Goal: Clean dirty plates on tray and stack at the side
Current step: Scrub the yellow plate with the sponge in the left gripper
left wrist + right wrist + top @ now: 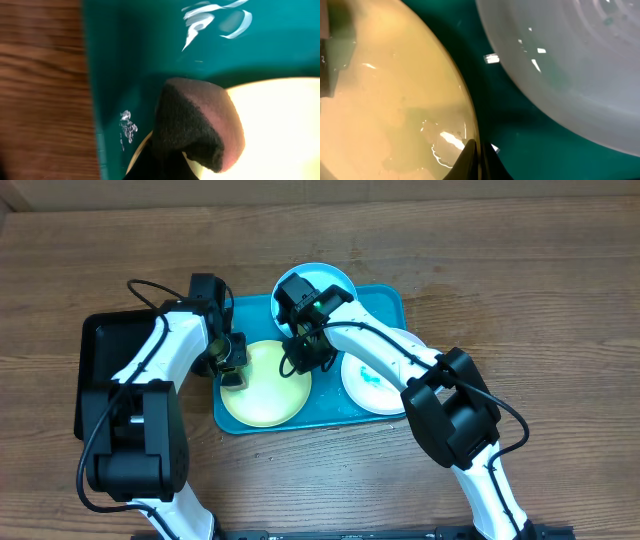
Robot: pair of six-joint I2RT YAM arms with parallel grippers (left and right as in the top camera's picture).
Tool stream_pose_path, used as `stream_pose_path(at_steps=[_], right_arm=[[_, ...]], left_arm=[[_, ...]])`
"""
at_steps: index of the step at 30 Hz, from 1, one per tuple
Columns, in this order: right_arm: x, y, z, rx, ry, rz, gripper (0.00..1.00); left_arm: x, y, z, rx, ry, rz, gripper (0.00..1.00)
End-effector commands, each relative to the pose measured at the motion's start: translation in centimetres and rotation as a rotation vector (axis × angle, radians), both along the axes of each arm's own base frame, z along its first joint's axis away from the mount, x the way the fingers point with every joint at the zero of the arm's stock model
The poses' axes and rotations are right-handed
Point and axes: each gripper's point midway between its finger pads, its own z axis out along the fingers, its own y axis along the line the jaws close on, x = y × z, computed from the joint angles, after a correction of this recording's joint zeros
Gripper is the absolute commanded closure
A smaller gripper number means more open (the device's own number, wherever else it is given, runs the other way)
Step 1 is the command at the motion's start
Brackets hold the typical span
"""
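Note:
The yellow-green plate [265, 390] lies in the left half of the turquoise tray [385, 300]. The white plate [375, 385], with teal smears, lies in the tray's right half. The light blue plate [335, 277] sits at the tray's far rim, partly under my right arm. My left gripper [233, 365] is shut on a dark sponge with a pink face [195, 125], which rests on the yellow-green plate's left rim [280, 125]. My right gripper [477, 150] is pinched on the yellow-green plate's rim [385, 100] on the side nearest the white plate [570, 65].
A smaller black tray [105, 345] lies on the wooden table left of the turquoise tray, under my left arm. Bare wood [40, 75] borders the tray's left rim. Wet streaks show on the tray floor [200, 20].

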Motion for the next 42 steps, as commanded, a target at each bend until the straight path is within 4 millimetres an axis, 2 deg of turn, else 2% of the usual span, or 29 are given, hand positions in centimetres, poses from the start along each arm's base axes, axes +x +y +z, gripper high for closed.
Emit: stream_pose_path(at_steps=[1, 5, 11, 12, 15, 16, 17, 20, 22, 23, 25, 27, 29, 31, 33, 35, 38, 42], right_arm=[[0.7, -1.2, -0.5, -0.047, -0.014, -0.011, 0.96], [0.7, -1.2, -0.5, -0.047, -0.014, -0.011, 0.96], [0.7, -1.2, -0.4, -0.046, -0.013, -0.015, 0.96], [0.7, -1.2, -0.5, -0.047, -0.012, -0.015, 0.96], [0.6, -1.3, -0.5, -0.051, -0.008, -0.015, 0.96], [0.6, -1.3, -0.5, -0.051, -0.007, -0.015, 0.96], [0.6, -1.3, -0.5, -0.051, -0.008, -0.015, 0.96], [0.7, -1.1, -0.4, -0.046, -0.013, -0.015, 0.96], [0.8, -1.1, -0.4, -0.044, -0.017, -0.015, 0.96], [0.8, -1.1, -0.4, -0.043, -0.017, -0.015, 0.96], [0.8, -1.1, -0.4, -0.043, -0.018, -0.015, 0.96], [0.9, -1.0, -0.4, -0.041, -0.02, -0.015, 0.96], [1.0, -0.9, -0.4, -0.036, -0.026, -0.016, 0.96], [1.4, -0.6, 0.0, -0.023, -0.033, -0.049, 0.96], [1.8, -0.3, 0.8, -0.008, -0.04, -0.084, 0.96], [2.1, 0.1, 2.1, 0.011, -0.062, -0.085, 0.96], [3.0, 0.5, 4.7, 0.026, -0.129, -0.087, 0.96], [4.9, -0.9, 9.1, -0.07, -0.313, -0.12, 0.96]], left_arm=[[0.2, 5.5, 0.8, 0.274, -0.023, 0.128, 0.96], [2.0, 4.6, 2.9, 0.216, -0.095, 0.151, 0.96], [5.2, 0.1, 8.0, -0.048, -0.239, 0.052, 0.96], [5.4, 0.0, 8.3, -0.057, -0.248, 0.048, 0.96], [5.2, -0.7, 8.4, -0.093, -0.242, 0.041, 0.96], [4.8, -1.5, 8.1, -0.139, -0.221, 0.022, 0.96], [4.1, -3.5, 7.7, -0.244, -0.193, -0.034, 0.96], [2.7, -6.6, 7.2, -0.407, -0.159, -0.126, 0.96], [1.9, -7.3, 6.6, -0.436, -0.135, -0.154, 0.96], [1.0, -7.4, 5.6, -0.433, -0.105, -0.15, 0.96], [0.1, -6.8, 4.4, -0.397, -0.072, -0.139, 0.96], [-0.4, -5.2, 3.1, -0.3, -0.054, -0.118, 0.96], [-0.6, -2.7, 2.1, -0.157, -0.04, -0.061, 0.96], [-0.5, 0.3, 2.2, -0.002, -0.045, 0.029, 0.96], [0.1, 2.2, 3.2, 0.076, -0.072, 0.11, 0.96], [1.0, 2.9, 5.0, 0.079, -0.118, 0.144, 0.96], [2.6, 3.7, 8.7, 0.071, -0.22, 0.175, 0.96], [3.2, 6.1, 13.8, 0.061, -0.352, 0.284, 0.96]])
